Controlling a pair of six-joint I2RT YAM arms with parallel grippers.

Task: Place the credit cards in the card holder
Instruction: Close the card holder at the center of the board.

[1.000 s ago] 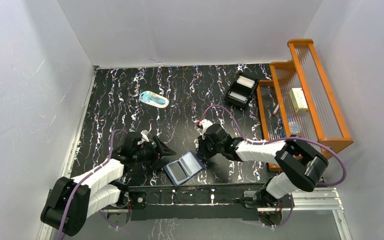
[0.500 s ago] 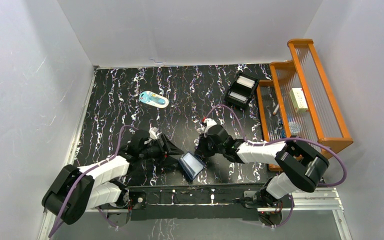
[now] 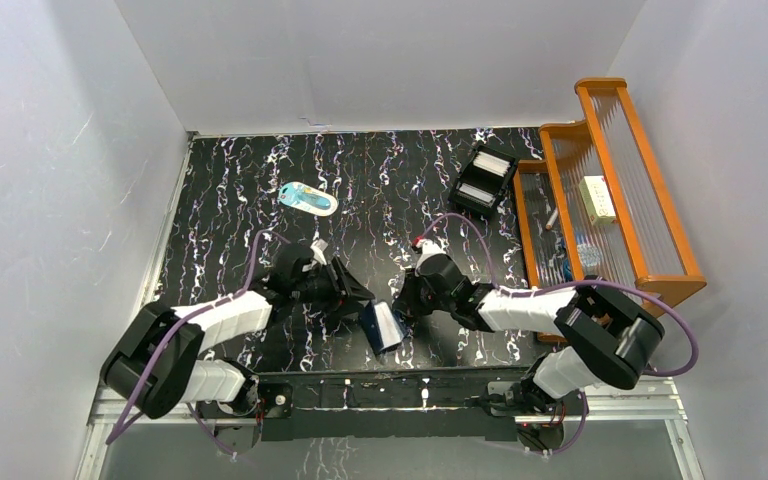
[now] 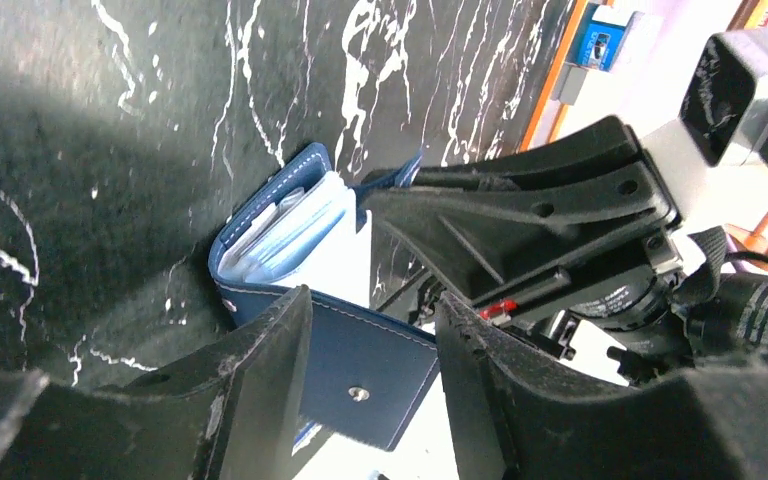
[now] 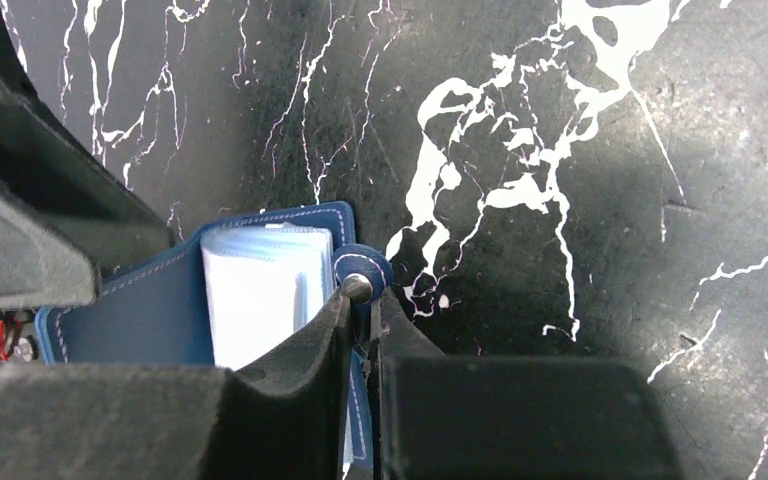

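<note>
The navy-blue card holder (image 3: pixel 382 326) stands half folded on edge near the table's front, between my two grippers. My right gripper (image 3: pixel 406 305) is shut on its cover right by the snap tab (image 5: pixel 362 272); the pale-blue pockets (image 5: pixel 260 290) show beside the fingers. My left gripper (image 3: pixel 364 300) is open, and the other navy flap with its snap stud (image 4: pixel 360 392) lies between its spread fingers (image 4: pixel 260 370). The pockets (image 4: pixel 295 222) also show in the left wrist view. Two white credit cards (image 3: pixel 492 164) lie in the black box tray (image 3: pixel 465 200) at the back right.
A pale-blue-and-white oval item (image 3: pixel 308 198) lies at the back left of the marbled black table. An orange wooden rack (image 3: pixel 600 180) with small items stands along the right edge. White walls close in the left, back and right.
The card holder lay open and flat; it is now folded up on edge. My left gripper has moved right to the holder. My right gripper has turned slightly with its side.
</note>
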